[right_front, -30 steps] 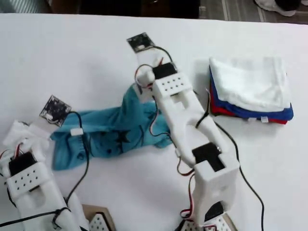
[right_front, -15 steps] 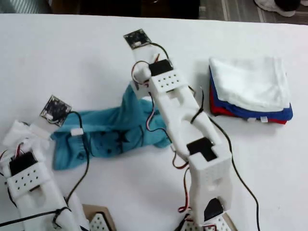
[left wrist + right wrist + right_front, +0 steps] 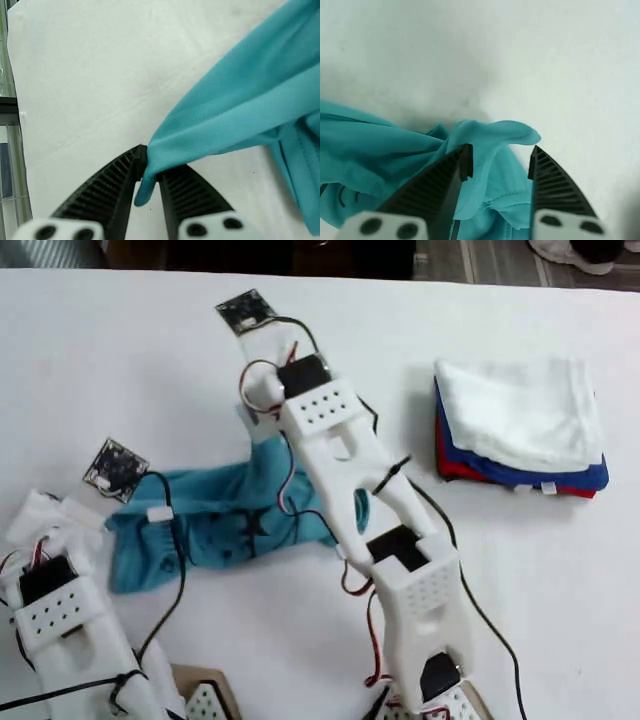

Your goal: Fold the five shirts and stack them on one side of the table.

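A crumpled teal shirt (image 3: 220, 515) lies on the white table (image 3: 130, 360) left of centre. My left gripper (image 3: 146, 167) is shut on one corner of the teal shirt (image 3: 240, 115); in the high view it sits at the cloth's left end (image 3: 102, 523). My right gripper (image 3: 497, 160) is open, its fingers astride a raised fold of the teal shirt (image 3: 380, 150), at the cloth's far tip in the high view (image 3: 252, 425). A stack of folded shirts (image 3: 520, 425), white over blue over red, rests at the right side.
The right arm (image 3: 370, 510) stretches diagonally over the shirt's right part and hides it. Cables (image 3: 175, 570) loop across the cloth. A brown base plate (image 3: 205, 692) sits at the near edge. Bare table spreads along the far side and far left.
The right arm has swung left, carrying its gripper and camera board toward the table's left. The left arm and the folded stack have not moved.
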Controlling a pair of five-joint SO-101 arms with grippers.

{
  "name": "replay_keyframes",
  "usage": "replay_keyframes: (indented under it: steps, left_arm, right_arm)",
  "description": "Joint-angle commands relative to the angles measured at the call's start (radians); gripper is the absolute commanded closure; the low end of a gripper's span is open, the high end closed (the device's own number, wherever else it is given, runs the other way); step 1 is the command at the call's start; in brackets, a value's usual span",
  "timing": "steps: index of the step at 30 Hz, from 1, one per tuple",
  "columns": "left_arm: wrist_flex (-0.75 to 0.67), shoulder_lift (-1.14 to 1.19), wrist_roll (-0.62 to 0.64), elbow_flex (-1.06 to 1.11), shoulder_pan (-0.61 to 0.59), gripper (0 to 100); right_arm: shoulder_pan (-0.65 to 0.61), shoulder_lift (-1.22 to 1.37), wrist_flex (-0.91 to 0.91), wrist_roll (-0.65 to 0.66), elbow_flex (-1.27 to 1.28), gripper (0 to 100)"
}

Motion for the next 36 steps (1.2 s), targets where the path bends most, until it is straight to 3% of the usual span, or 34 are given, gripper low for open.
replay_keyframes:
  steps: [1, 18, 28, 36]
  left_arm:
    - [-0.023, -0.011, -0.006, -0.005, -0.008, 97]
    - [-0.02, -0.011, -0.006, -0.005, -0.011, 97]
    - [-0.015, -0.011, -0.006, -0.005, -0.011, 97]
    - [-0.015, -0.011, -0.006, -0.005, -0.011, 97]
  right_arm:
    - [-0.005, -0.002, 0.005, -0.008, -0.048, 81.5]
    - [0.07, 0.165, -0.179, 0.002, -0.055, 81.5]
    - [0.031, 0.242, -0.242, 0.002, -0.064, 81.5]
    - [-0.013, 0.381, -0.183, 0.003, -0.253, 81.6]
